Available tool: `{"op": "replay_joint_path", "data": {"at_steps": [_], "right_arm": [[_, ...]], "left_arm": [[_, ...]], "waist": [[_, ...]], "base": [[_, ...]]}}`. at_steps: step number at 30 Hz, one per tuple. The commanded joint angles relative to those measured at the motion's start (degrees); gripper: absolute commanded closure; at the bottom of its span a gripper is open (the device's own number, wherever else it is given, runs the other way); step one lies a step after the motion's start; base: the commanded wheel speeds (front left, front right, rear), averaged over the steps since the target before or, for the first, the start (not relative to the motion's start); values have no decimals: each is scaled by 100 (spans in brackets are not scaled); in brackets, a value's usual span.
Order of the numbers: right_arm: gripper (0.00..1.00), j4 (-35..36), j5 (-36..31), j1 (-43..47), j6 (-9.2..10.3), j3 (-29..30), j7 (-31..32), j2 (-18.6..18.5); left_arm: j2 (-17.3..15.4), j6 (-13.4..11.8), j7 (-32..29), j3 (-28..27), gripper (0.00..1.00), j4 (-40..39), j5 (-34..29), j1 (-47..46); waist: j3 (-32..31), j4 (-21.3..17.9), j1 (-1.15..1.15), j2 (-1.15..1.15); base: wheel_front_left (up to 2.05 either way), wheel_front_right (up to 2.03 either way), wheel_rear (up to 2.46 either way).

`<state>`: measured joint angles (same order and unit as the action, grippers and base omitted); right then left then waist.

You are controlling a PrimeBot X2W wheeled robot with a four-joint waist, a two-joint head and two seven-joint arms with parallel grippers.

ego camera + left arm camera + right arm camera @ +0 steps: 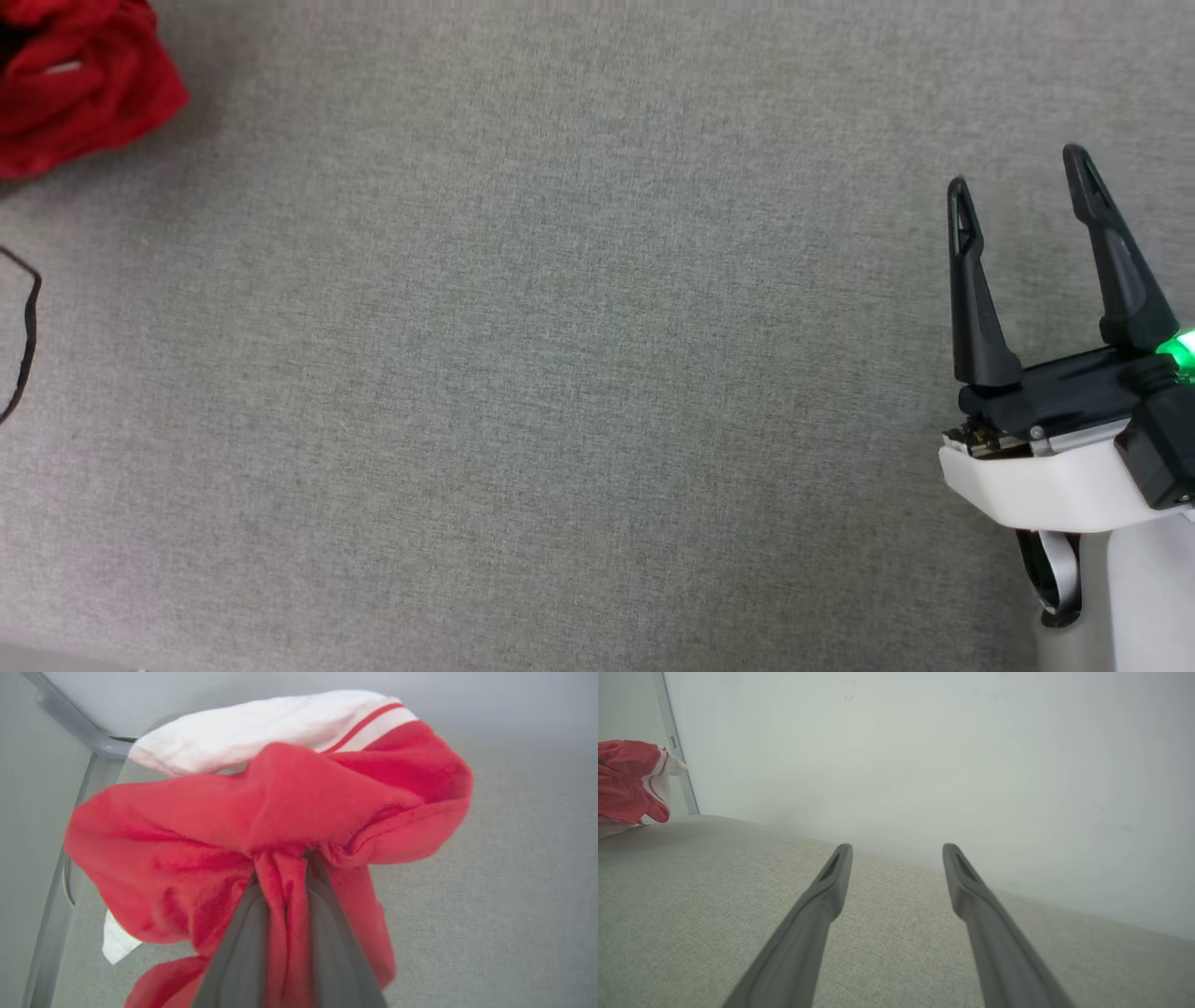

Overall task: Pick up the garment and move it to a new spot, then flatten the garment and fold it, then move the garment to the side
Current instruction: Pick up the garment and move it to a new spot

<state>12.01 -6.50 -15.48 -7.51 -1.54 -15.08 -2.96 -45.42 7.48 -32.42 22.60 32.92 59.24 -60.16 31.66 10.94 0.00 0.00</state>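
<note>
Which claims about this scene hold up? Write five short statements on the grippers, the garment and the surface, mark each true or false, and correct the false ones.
1. The left gripper is shut on the garment. True.
2. The right gripper holds part of the shirt. False: its fingers stand apart with nothing between them.
3. The garment lies flat and spread out. False: it is bunched up, gathered between the left gripper's fingers.
4. The garment has a white sleeve with red-striped trim. True.
5. The right gripper is above a grey fabric surface. True.
</note>
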Motion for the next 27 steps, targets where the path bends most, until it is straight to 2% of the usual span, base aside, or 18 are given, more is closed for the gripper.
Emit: {"op": "replay_joint_path", "data": {"at_steps": [1,8,17,27], "right_arm": [[0,-38,59,69,4,-1,-14,13],[0,-91,310,128,4,4,-14,13],[0,-106,606,164,4,60,-14,15],[0,-75,856,120,4,186,-14,16]], "left_arm": [[-74,-11,62,145,100,-234,-59,-157],[-121,-11,82,814,100,-1267,-359,-533],[315,-11,-97,1469,100,-2337,-748,-881],[1009,-11,-146,2418,100,-3180,-943,-1011]], "waist": [[-176,-54,0,0],[-478,-287,0,0],[-630,-888,0,0],[-563,-1563,0,0]], "base": [[0,0,0],[0,0,0],[0,0,0],[0,0,0]]}}
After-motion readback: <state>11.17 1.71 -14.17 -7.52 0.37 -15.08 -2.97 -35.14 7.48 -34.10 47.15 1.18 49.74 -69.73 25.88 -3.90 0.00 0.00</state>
